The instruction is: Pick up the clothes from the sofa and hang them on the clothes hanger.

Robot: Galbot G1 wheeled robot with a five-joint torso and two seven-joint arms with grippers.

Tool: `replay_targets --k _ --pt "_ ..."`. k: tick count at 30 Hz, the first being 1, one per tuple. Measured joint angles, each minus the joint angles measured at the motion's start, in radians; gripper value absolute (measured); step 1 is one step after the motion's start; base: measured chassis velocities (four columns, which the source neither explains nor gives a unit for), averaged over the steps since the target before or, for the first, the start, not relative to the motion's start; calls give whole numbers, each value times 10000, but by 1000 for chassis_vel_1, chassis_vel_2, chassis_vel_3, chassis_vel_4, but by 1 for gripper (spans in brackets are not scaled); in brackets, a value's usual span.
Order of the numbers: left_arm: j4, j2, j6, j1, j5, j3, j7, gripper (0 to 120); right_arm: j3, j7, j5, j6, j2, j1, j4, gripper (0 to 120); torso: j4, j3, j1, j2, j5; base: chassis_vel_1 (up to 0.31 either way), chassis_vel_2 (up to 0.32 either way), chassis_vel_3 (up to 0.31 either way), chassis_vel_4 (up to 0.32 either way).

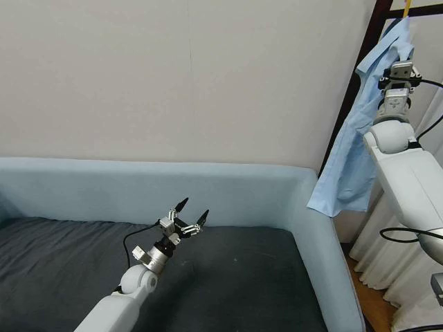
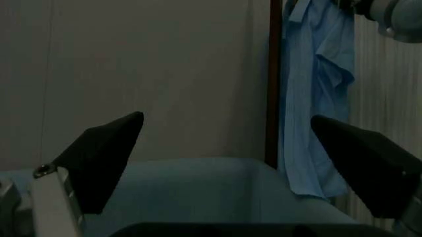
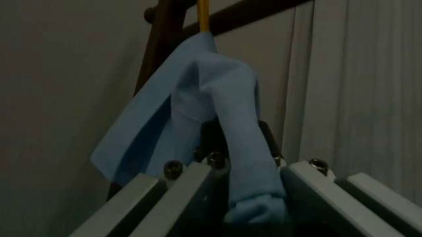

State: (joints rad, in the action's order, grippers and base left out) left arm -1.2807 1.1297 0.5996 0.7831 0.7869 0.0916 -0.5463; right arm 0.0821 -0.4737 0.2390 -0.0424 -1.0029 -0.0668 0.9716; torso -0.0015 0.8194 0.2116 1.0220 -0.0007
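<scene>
A light blue shirt (image 1: pixel 356 149) hangs at the upper right beside the dark wooden clothes rack (image 1: pixel 349 104). Its collar reaches up to a yellow hanger hook (image 1: pixel 407 8). My right gripper (image 1: pixel 401 66) is raised high and shut on a fold of the shirt (image 3: pixel 231 128) just below the yellow hook (image 3: pixel 203 15). Low on the left, my left gripper (image 1: pixel 187 211) hovers open over the sofa's dark grey seat (image 1: pixel 228 283), holding nothing. In the left wrist view its black fingers (image 2: pixel 102 160) stand wide apart, with the shirt (image 2: pixel 316 98) far beyond them.
The sofa has a pale blue back and arm (image 1: pixel 315 228) that runs between the seat and the rack. White curtains (image 1: pixel 377 263) hang at the far right behind my right arm. A plain wall stands behind the sofa.
</scene>
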Motion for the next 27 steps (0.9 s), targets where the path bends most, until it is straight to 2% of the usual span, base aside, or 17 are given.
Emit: replay_targets --k 7,27 --pt "-13 -30 49 89 5 11 4 100 -73 -110 630 263 87 254 289 0 4 2 2 -1 2 0 0 0 0" --pt "-81 -36 156 218 23 48 0 100 -51 -464 776 363 277 -64 588 0 5 2 3 -1 2 0 0 0 0"
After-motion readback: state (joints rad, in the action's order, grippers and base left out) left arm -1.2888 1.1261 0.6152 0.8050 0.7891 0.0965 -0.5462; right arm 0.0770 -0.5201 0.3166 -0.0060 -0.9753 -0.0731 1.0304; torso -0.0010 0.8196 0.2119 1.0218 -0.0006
